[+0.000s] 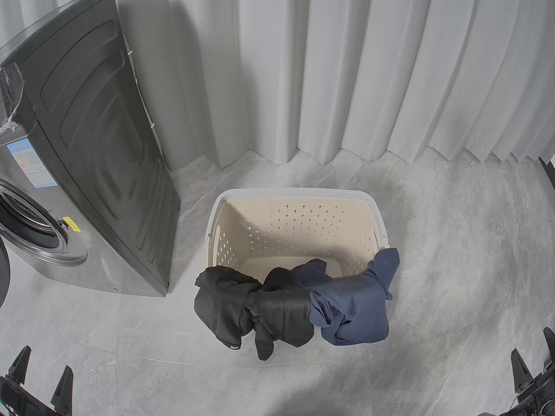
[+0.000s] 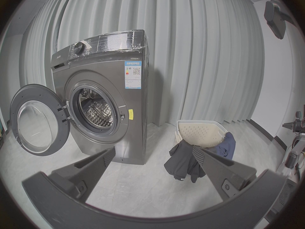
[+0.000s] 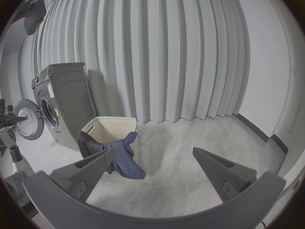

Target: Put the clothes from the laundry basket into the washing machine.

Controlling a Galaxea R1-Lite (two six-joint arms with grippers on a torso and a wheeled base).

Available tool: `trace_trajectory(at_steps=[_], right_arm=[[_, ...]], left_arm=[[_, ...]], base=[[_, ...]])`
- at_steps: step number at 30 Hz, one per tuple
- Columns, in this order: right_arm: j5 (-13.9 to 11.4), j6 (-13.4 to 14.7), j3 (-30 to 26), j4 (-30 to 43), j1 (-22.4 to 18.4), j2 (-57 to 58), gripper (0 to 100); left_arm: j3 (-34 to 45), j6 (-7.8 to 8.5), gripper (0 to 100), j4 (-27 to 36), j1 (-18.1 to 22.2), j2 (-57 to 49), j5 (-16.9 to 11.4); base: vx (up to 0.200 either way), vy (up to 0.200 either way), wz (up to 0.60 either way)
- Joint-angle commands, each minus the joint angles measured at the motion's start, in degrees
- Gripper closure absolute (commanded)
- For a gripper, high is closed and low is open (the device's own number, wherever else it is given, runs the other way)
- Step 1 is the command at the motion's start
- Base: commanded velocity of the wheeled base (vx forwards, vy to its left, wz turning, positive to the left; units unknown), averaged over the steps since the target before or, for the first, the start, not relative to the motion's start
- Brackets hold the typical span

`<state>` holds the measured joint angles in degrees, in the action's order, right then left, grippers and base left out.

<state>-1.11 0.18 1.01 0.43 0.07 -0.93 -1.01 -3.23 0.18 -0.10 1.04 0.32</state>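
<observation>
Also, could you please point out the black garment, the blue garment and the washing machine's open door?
Black cloth garment [image 1: 231, 304]: head view, hanging bulk.
Blue cloth garment [image 1: 352, 313]: head view, hanging fold.
Round grey washing-machine door [image 2: 37, 124]: left wrist view, glass centre.

I see the grey front-loading washing machine [image 2: 133, 124] with its round door [image 2: 38, 120] swung fully aside, drum mouth [image 2: 95, 110] unblocked. Bare grey floor [image 1: 173, 330] separates it from the cream perforated laundry basket [image 1: 300, 193], whose near rim a black garment [image 1: 248, 307] and navy garment [image 1: 352, 307] cover.
</observation>
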Motion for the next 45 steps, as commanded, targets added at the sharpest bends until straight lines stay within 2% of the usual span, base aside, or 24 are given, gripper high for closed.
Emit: trace_trajectory(at_steps=[1, 15, 17, 19, 20, 21, 22, 26, 28, 33, 38, 39, 45], right_arm=[[-0.03, -0.01, -1.01, 0.01, 0.01, 0.93, 0], [0.05, 0.17, -1.01, 0.01, -0.07, 0.93, 0], [-0.3, 0.08, 0.83, -1.31, 0.01, 0.93, 0], [-0.38, 0.26, 5.05, -3.15, 0.19, -0.13, 0], [-0.65, 0.26, 9.36, -3.24, 0.28, -4.0, 0], [-0.65, 0.26, 9.36, -3.24, 0.28, -4.0, 0], [-0.82, 0.17, 12.61, -3.24, 0.28, -9.97, 0], [-4.6, 0.7, 11.91, -3.85, 2.65, -21.22, 0], [-6.1, 3.51, 10.94, -4.12, 3.97, -27.11, 0], [-6.8, 5.88, 10.33, -4.73, 5.11, -37.75, 0], [-6.98, 8.08, 9.97, -11.06, 7.05, -46.62, 0], [-6.98, 8.87, 9.8, -14.4, 8.45, -50.67, 0], [-6.63, 8.87, 10.06, -22.14, 12.5, -62.35, 0]], left_arm=[[0.84, -0.11, 0, -0.01, 0.01, -0.42, 0.03], [0.84, -0.02, 0, -0.01, 0.01, -0.42, 0.03], [0.84, -0.02, 0, -0.01, 0.01, -0.42, 0.03], [0.84, -0.02, 0, -0.01, 0.01, -0.42, 0.03], [0.84, -0.02, 0, -0.01, 0.01, -0.51, 0.03], [0.84, -0.02, 0, -0.01, 0.01, -0.51, 0.03], [0.84, -0.02, 0, -0.01, 0.01, -0.42, 0.03], [0.84, -0.02, 0, -0.01, 0.01, -0.42, 0.03], [0.84, -0.11, 0, -0.01, 0.01, -0.42, 0.03], [0.92, -0.11, 0, -0.01, 0.01, -0.42, 0.03], [0.84, -0.02, 0, -0.01, 0.01, -0.42, 0.03], [0.84, -0.11, 0, -0.01, 0.01, -0.42, 0.03], [0.84, -0.11, 0, -0.01, 0.01, -0.42, 0.03]], base=[[0.0, 0.0, 0.0], [0.0, 0.0, 0.0], [0.0, 0.0, 0.0], [0.0, 0.0, 0.0], [0.0, 0.0, 0.0], [0.0, 0.0, 0.0], [0.0, 0.0, 0.0], [0.0, 0.0, 0.0], [0.0, 0.0, 0.0], [0.0, 0.0, 0.0], [0.0, 0.0, 0.0], [0.0, 0.0, 0.0], [0.0, 0.0, 0.0]])
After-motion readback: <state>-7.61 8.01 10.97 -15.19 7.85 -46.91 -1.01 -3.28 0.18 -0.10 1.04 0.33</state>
